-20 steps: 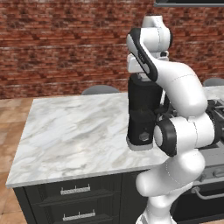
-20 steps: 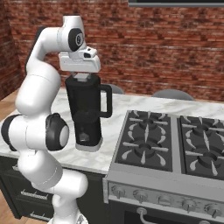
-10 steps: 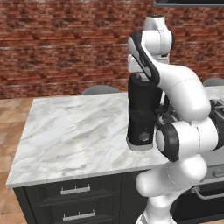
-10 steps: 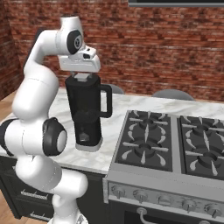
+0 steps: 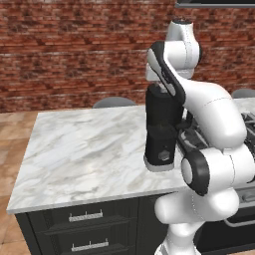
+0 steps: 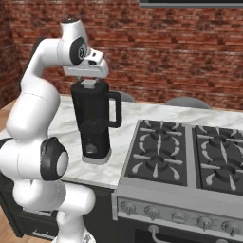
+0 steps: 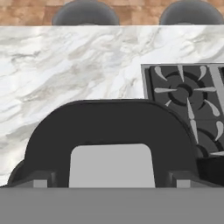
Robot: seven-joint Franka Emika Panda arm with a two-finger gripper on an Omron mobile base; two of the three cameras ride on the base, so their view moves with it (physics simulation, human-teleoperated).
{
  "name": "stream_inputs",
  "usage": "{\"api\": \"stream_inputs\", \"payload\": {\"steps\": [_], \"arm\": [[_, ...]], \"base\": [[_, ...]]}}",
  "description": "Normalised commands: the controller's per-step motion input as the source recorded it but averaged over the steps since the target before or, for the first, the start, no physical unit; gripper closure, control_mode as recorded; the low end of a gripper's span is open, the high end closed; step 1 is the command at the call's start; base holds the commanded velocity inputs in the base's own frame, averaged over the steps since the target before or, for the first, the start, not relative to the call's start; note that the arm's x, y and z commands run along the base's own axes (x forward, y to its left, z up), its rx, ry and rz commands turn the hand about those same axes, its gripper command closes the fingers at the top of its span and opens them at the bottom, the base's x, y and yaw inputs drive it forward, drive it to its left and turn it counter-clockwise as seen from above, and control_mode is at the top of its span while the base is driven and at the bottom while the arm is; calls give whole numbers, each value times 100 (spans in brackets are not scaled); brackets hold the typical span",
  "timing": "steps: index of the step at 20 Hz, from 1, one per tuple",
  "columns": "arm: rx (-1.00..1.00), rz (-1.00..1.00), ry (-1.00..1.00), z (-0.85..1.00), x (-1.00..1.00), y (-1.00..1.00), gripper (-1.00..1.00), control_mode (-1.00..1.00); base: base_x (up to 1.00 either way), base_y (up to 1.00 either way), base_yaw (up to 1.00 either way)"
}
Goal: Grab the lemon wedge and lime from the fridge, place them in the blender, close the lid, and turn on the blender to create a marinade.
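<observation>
The fingers (image 6: 88, 81) hang just above the lid (image 7: 111, 144), spread wide and holding nothing. In the hand view two small light grey tips rise at either side of the lid's grey centre square, well apart from each other. The lid lies flat on top of the blender (image 6: 95, 123), so the jar looks closed; judging by that, the fingers are wide because the lid has been let go and the hand is placed to lift clear. Whether the tips touch the lid is hard to tell from the base views, since the hand covers the spot.

The blender stands upright on the marble table (image 5: 84, 149), near the edge that meets the stove (image 6: 190, 161), its handle turned toward the burners. That puts its base within easy reach for the switch, which I take to be the step left.

Counted: one blender, one lid, one stove with four burners in the right base view, two grey chair backs (image 7: 85, 12) beyond the table, two drawers (image 5: 84, 216) under it.
</observation>
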Motion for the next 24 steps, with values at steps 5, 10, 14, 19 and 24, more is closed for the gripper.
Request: {"api": "stream_inputs", "payload": {"steps": [5,10,14,19,24], "arm": [[0,0,-17,3,-5,0,-100,-100],[0,0,-19,6,-12,0,-100,-100],[0,0,-30,20,-32,0,-100,-100],[-1,0,-32,32,-53,0,-100,-100],[0,0,-26,35,-89,0,-100,-100]], "base": [[0,0,0],[0,0,0],[0,0,0],[0,0,0],[0,0,0]]}}
